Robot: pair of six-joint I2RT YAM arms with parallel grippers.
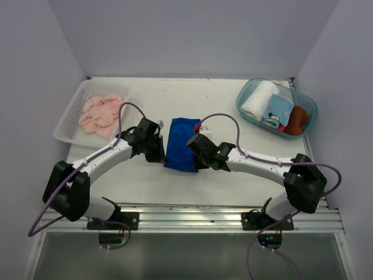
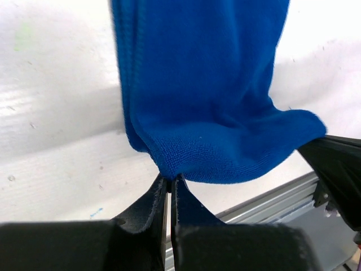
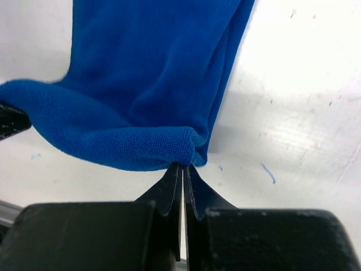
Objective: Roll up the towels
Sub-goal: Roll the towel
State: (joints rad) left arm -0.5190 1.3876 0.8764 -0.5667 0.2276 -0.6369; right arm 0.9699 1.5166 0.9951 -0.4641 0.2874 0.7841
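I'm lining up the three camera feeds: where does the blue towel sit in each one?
Top external: blue towel at the middle of the white table, between left claw and right claw.
Left wrist: upper centre, its near corner pinched in the left claw.
Right wrist: upper left and centre, its near corner pinched in the right claw.
Shared landmark: the white table under it.
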